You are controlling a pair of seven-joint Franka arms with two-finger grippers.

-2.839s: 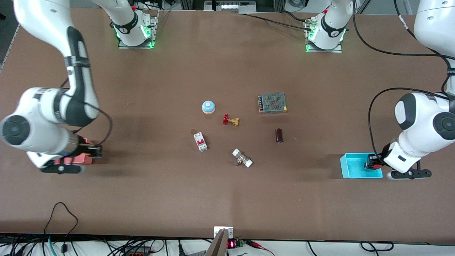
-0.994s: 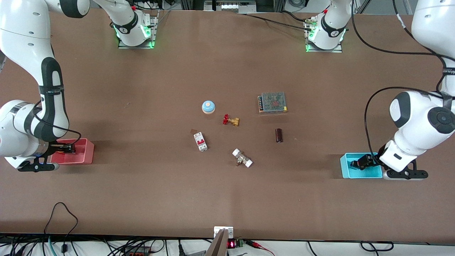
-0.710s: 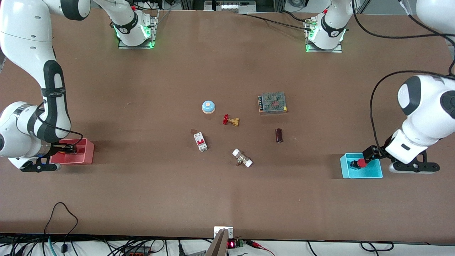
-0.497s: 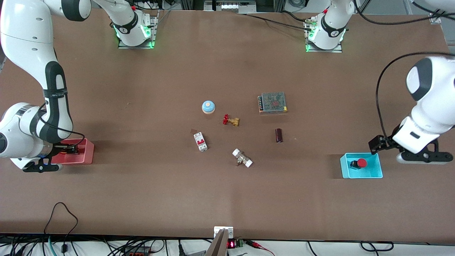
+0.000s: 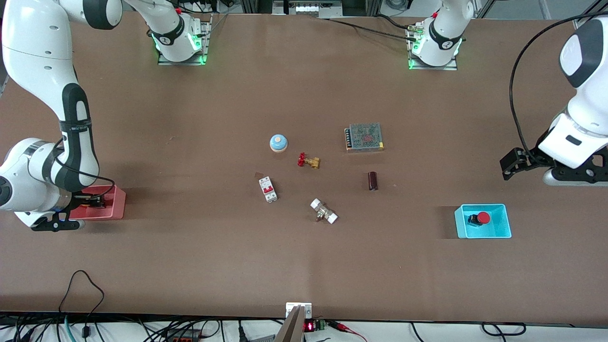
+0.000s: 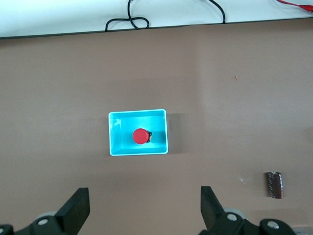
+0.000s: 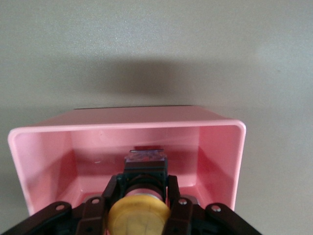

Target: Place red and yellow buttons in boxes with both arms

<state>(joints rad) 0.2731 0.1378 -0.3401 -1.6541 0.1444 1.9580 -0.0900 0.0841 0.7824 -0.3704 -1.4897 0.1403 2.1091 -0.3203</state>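
The red button (image 5: 480, 218) lies in the cyan box (image 5: 503, 232); the left end effector (image 5: 512, 164), fingers apart and empty, hangs over bare surface (image 5: 304, 261) near that box. The right end effector (image 7: 139, 205), inside the pink box (image 7: 215, 147), is clamped on the yellow button (image 7: 139, 218). No writing is readable.

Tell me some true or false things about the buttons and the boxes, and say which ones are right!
1. The red button sits in the cyan box. True.
2. The left claw grips the red button. False: it is open, up over bare table, holding nothing.
3. The yellow button lies loose on the table. False: the right claw is shut on it, inside the pink box.
4. The cyan box stands at the left arm's end of the table. True.
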